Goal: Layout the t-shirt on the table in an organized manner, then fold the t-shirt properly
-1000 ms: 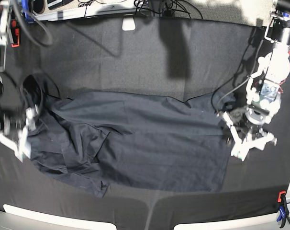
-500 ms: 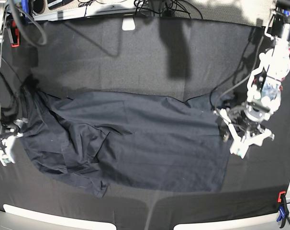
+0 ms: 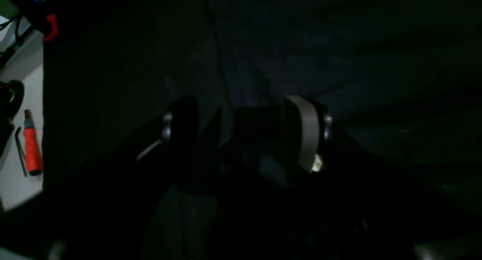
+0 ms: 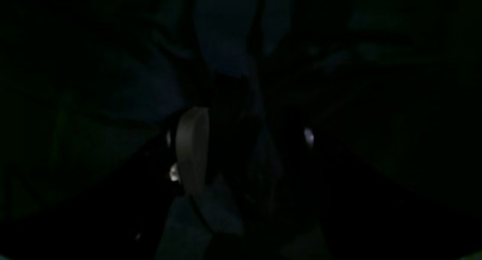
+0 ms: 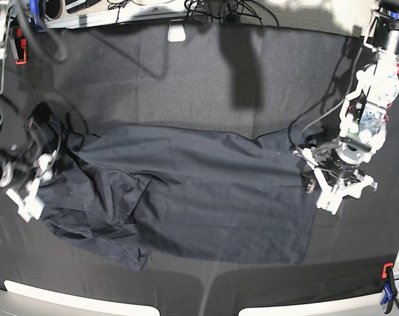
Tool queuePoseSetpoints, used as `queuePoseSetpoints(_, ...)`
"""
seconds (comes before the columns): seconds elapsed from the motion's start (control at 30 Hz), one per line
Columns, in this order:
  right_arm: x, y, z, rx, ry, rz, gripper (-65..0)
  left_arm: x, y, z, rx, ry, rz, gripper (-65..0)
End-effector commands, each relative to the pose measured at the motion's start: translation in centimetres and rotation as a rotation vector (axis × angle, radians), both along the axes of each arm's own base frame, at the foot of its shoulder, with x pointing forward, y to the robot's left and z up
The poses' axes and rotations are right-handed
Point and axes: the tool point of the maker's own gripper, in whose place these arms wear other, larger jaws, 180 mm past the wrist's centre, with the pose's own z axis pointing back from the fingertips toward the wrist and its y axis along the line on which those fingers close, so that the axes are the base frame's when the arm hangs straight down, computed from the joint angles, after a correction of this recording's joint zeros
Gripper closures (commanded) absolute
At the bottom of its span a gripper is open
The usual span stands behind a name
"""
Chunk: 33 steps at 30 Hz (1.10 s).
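Note:
The dark t-shirt [image 5: 199,191] lies spread across the black table [image 5: 186,79], smooth on the right and bunched in folds on the left. My left gripper [image 5: 334,187] sits at the shirt's right edge. In the left wrist view this gripper [image 3: 243,128] has its fingers [image 3: 305,132] wide apart, with dark cloth under and between them. My right gripper [image 5: 29,187] is at the crumpled left edge. In the very dark right wrist view that gripper [image 4: 250,143] also has its fingers [image 4: 192,147] apart, with a ridge of shirt [image 4: 226,45] between them. Neither view shows cloth pinched.
A red clamp [image 5: 19,49] holds the table's far left corner and a red and blue clamp [image 5: 387,283] the front right. A white block [image 5: 177,33] and cables [image 5: 212,10] lie at the far edge. A red-handled tool [image 3: 32,150] rests on a pale surface beside the cloth.
My right gripper swung out to the left, the shirt's left edge stretching with it, then came back right and the edge bunched again. The left gripper hardly moved.

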Motion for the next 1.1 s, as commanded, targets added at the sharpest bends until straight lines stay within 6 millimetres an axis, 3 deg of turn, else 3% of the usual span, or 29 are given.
queuePoseSetpoints(0.0, 0.7, -0.2, 1.1, -0.005, -0.040, 0.020, -29.5, 1.1, 0.3, 2.1, 0.004, -0.070, -0.001, -32.7)
queuePoseSetpoints(0.17, 0.6, -1.7, -0.4, -0.167, -0.029, 0.021, -29.5, 1.1, 0.3, 2.1, 0.004, -0.070, -0.001, -32.7)
queuePoseSetpoints(0.33, 1.3, -5.6, 0.8, -0.372, -0.055, 0.007, -29.5, 1.1, 0.3, 2.1, 0.004, -0.070, 0.000, -32.7)
queuePoseSetpoints(0.57, 5.0, -8.5, 6.9, -0.430, -0.223, -0.028, -29.5, 1.1, 0.3, 2.1, 0.004, -0.069, 0.000, -32.7)
queuePoseSetpoints(0.73, 7.3, -12.5, 11.8, -0.592, -0.388, -0.198, -29.5, 1.1, 0.3, 2.1, 0.005, -0.067, 0.001, -32.7)
queuePoseSetpoints(0.9, 7.7, -11.5, 12.2, -0.511, -0.398, -0.211, -29.5, 1.0, 0.4, 1.9, 0.021, -0.058, 0.001, -32.7)
queuePoseSetpoints(1.07, 7.9, -7.2, 12.3, -0.440, -0.396, 0.035, -29.5, -1.3, -1.1, -1.1, 0.175, 0.133, -0.210, -32.6)
